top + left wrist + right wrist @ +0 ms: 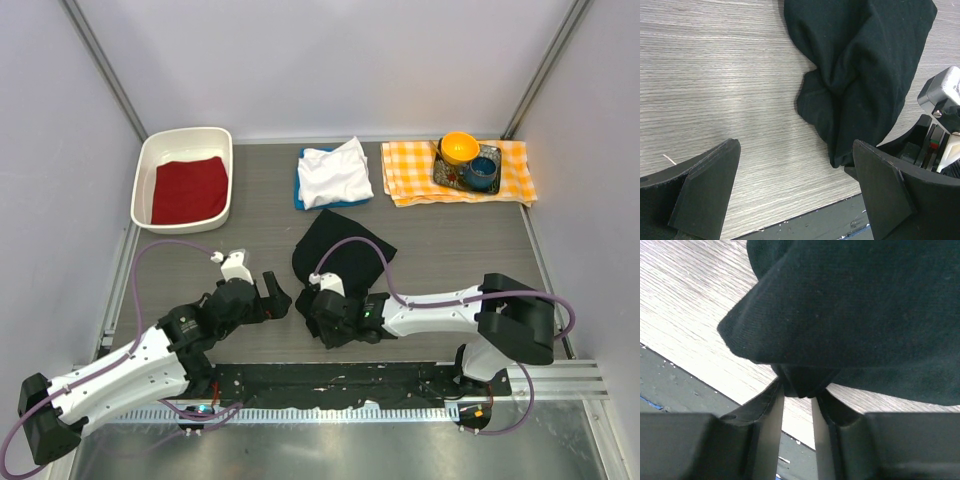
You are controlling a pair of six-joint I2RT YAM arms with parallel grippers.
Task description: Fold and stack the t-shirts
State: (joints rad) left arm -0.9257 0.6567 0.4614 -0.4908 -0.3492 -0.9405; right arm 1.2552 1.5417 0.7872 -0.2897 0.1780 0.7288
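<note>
A crumpled black t-shirt [340, 250] [860, 75] [855, 305] lies mid-table, just ahead of both grippers. My right gripper [308, 300] [799, 387] sits at its near edge, and its narrowed fingers pinch a fold of the black cloth between their tips. To the left of that edge my left gripper [278, 298] [796, 150] stands wide open over bare table, holding nothing. At the back, a folded white t-shirt [335, 172] rests on a blue one [300, 195], of which only an edge shows.
A white tub [145, 170] at the back left holds a red cloth [188, 188]. At the back right an orange-and-white checked cloth [410, 170] carries a small tray with an orange bowl [459, 147] and a blue cup [481, 172]. The table's near edge lies just below the grippers.
</note>
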